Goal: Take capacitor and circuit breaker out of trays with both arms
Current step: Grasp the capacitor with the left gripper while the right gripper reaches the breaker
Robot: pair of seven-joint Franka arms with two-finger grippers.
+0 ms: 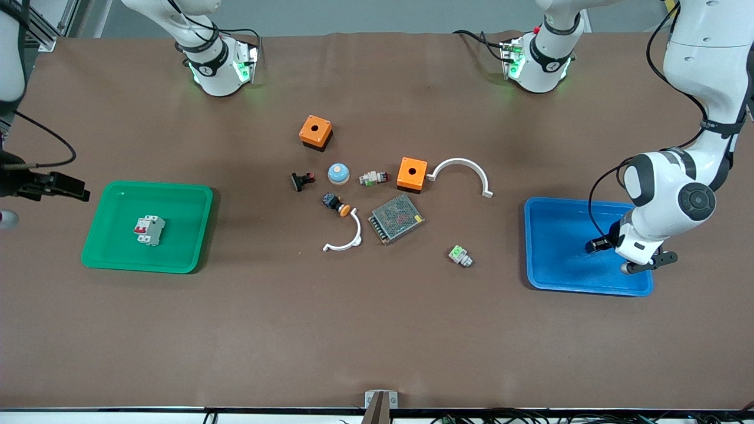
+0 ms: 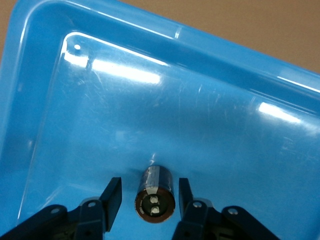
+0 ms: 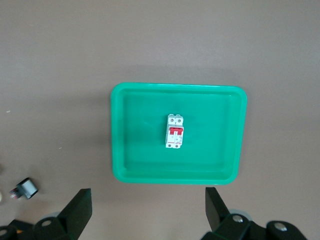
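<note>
The capacitor [image 2: 156, 197], a stubby black cylinder with two pale terminals, lies on the floor of the blue tray [image 2: 100, 30]. My left gripper [image 2: 149, 190] is low in that tray [image 1: 554, 259], open, with one finger on each side of the capacitor and a gap at both sides. The left hand [image 1: 645, 259] hides the capacitor in the front view. The breaker [image 1: 149, 229], white-grey with a red lever, lies in the green tray [image 1: 177, 194]. My right gripper [image 3: 148, 200] is open and empty, high up beside the green tray [image 3: 120, 100], with the breaker [image 3: 174, 131] in its view.
Between the trays lie two orange boxes [image 1: 316, 131] [image 1: 412, 174], two white arcs [image 1: 462, 171] [image 1: 344, 238], a metal mesh unit [image 1: 396, 218], a blue-domed button [image 1: 339, 173], a black clip with red [image 1: 302, 181], an orange-capped button [image 1: 336, 204] and two green-white connectors [image 1: 374, 178] [image 1: 460, 255].
</note>
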